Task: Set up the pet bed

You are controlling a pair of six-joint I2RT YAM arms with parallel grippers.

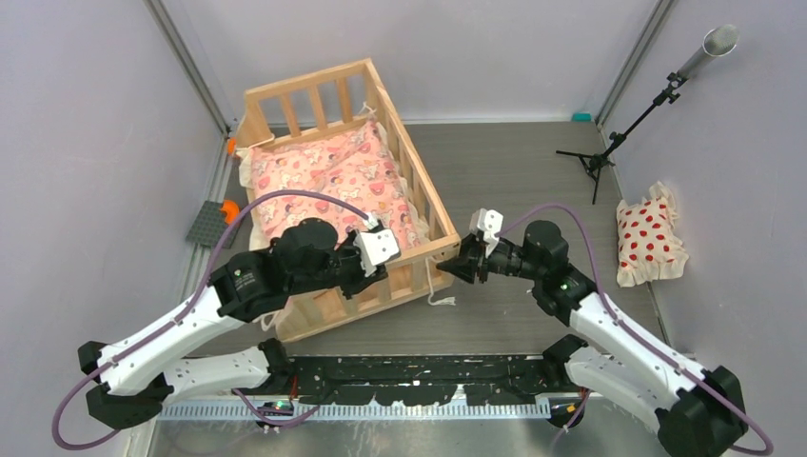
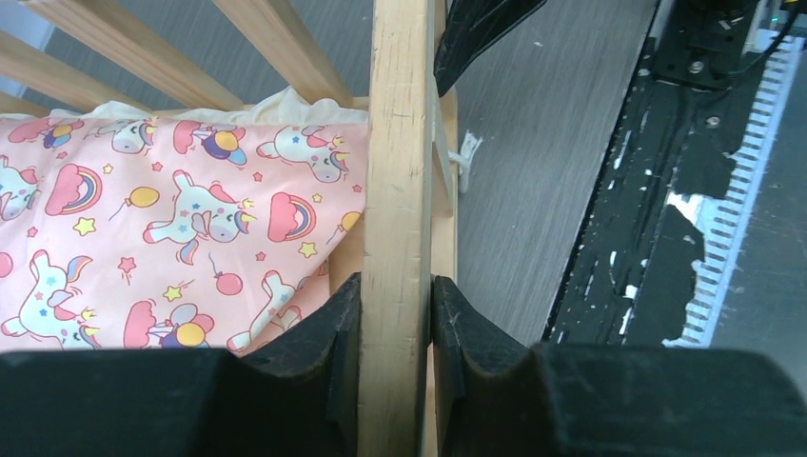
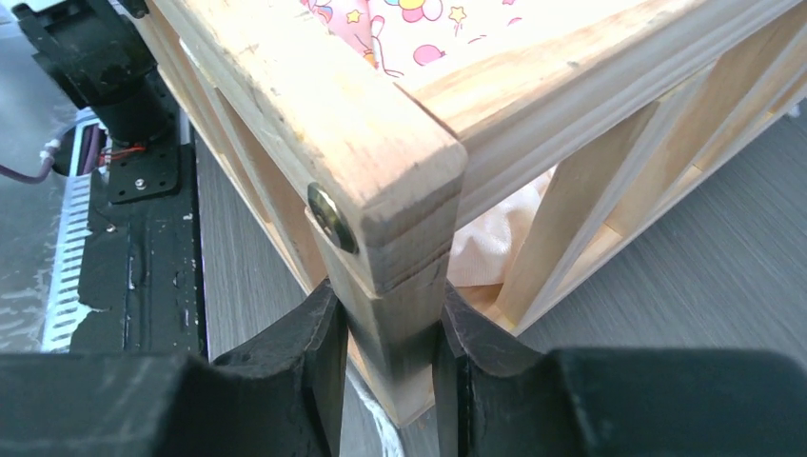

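Three pale walls (image 1: 428,48) box in the grey wood-grain table (image 1: 514,171), where the bed (image 1: 422,190) sits left of centre with its cushion (image 1: 333,176) inside. My left gripper (image 2: 395,305) is pinched narrow on the bed's near rail; my right gripper (image 3: 385,324) clasps its near right corner post.
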